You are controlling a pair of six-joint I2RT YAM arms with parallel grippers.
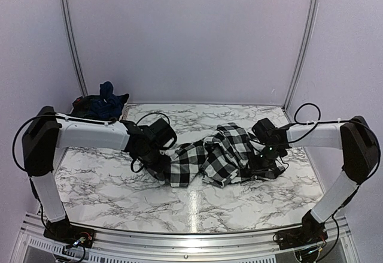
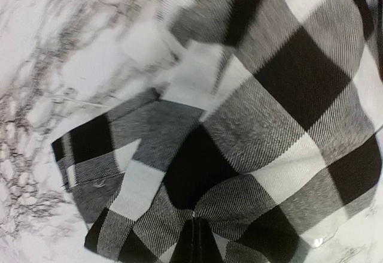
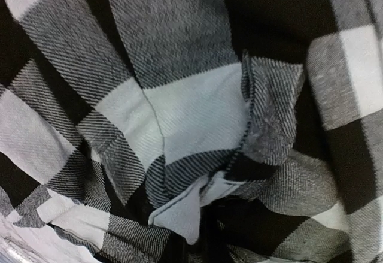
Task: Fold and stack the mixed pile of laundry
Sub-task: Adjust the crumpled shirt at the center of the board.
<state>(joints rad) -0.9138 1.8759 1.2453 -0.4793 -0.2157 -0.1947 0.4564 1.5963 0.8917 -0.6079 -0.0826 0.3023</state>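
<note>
Marble table (image 1: 108, 197), pale purple walls. Check shirt (image 1: 209, 155) crumpled mid-table between arms. Long axis left-right, right end slightly farther back, buttoned cuff (image 2: 90, 173) at left end. Left gripper (image 1: 160, 168) clamped tight on shirt's left end. Right gripper (image 1: 258, 162) buried in right end, grip cannot tell. Risk: on pulling apart, thin pinch slips or bunched folds stay tangled. Navy T-shirt (image 1: 108, 98) heaped at far-left corner.

One black-and-white checked shirt (image 1: 209, 155) is in view, on one marble table (image 1: 119, 197). There are two robot arms: one left arm (image 1: 90, 134) and one right arm (image 1: 317, 134). One dark heap of cloth (image 1: 84, 104) shows one navy blue piece (image 1: 108, 95); how many other garments are in it cannot be counted.
</note>
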